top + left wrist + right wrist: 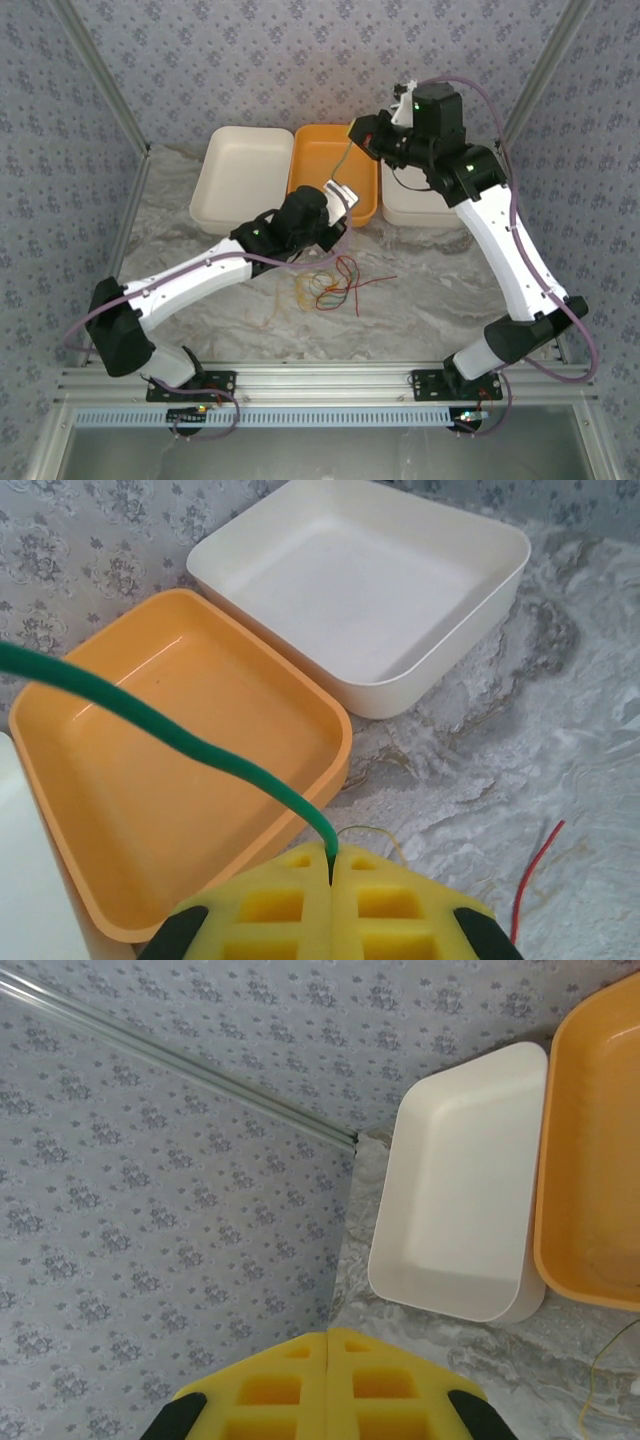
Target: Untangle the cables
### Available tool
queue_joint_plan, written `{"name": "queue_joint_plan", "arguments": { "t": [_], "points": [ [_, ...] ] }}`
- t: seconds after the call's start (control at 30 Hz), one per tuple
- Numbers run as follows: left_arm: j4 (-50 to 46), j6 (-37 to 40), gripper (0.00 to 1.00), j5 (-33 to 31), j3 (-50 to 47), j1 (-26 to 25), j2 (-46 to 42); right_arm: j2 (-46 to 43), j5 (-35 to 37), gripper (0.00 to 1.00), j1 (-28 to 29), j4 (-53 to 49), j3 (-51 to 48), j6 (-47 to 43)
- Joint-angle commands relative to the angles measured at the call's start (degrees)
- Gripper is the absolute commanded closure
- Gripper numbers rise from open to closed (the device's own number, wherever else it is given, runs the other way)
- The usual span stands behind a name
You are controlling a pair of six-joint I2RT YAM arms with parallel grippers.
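Left of the left end effector [337, 193] lies a white tray [240, 180], open and bare inside, on the marbled bench [450, 300]. The left end effector hangs over the near rim of the orange tray [320, 155], which sits just beside that white tray. In the left wrist view its yellow fingers [270, 905] are clenched on the green cable [190, 742]. The cable rises from the seam between them and runs up and away over the orange tray. Behind this end effector, toward the arm bases, the rest of the cables [325, 285] lie in a loose heap on the bench — green, yellow-tan and red loops lying over one another. A red cable [538, 868] trails out to the right of the heap. From above, the green cable stretches from the left end effector up toward the right end effector [360, 135], which is held above the far right corner of the orange tray. In the right wrist view its fingers [385, 1390] are pressed together. Whether they pinch the green cable's other end cannot be told, as no wire shows at the seam. Right of and below this end effector is a second white tray [410, 210], partly covered by the right arm.
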Motion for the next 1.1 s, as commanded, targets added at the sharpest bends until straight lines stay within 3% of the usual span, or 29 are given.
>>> {"name": "queue_joint_plan", "arguments": {
  "t": [0.0,0.07,0.13,0.2,0.23,0.3,0.37,0.4,0.53,0.77,1.07],
  "points": [
    [-0.3,-3.4,1.0,2.9,0.3,3.3,-5.8,-1.4,1.2,0.81,-1.7,-1.2,0.0,-3.1],
    [-2.3,-5.6,1.0,4.6,0.9,7.3,-7.8,-2.3,2.8,0.59,-2.0,-1.8,-0.2,-4.7],
    [-3.4,-7.2,1.0,7.9,1.4,11.5,-9.1,-3.1,3.2,0.57,-2.3,-1.4,-0.5,-5.4],
    [-3.2,-8.4,1.0,11.7,1.6,15.4,-9.9,-3.2,3.0,0.64,-2.7,-0.7,-0.4,-5.3],
    [-2.8,-8.9,1.0,13.4,1.7,16.9,-10.0,-2.9,3.0,0.61,-2.7,-0.4,-0.2,-5.1],
    [-2.6,-9.9,1.0,14.5,2.4,19.5,-9.4,-1.8,4.2,0.44,-2.4,-2.1,1.4,-5.6],
    [-3.6,-11.8,1.0,15.8,4.5,23.5,-7.4,-2.3,6.2,0.2,-2.1,-3.0,0.3,-6.4],
    [-4.3,-12.8,1.0,17.0,5.8,25.4,-6.2,-3.1,6.9,0.14,-1.9,-2.5,-1.2,-6.9],
    [-5.9,-13.7,1.0,17.9,11.0,31.1,0.3,-8.5,10.7,0.13,-0.4,-1.2,-8.7,-9.1],
    [0.1,-12.7,1.0,16.8,15.7,38.6,11.6,-20.0,14.4,0.14,4.9,5.2,-29.3,-9.3],
    [-1.1,-13.7,1.0,22.8,27.9,41.7,32.9,-26.1,15.3,0.14,7.4,5.2,-39.4,-10.8]
  ]
}}
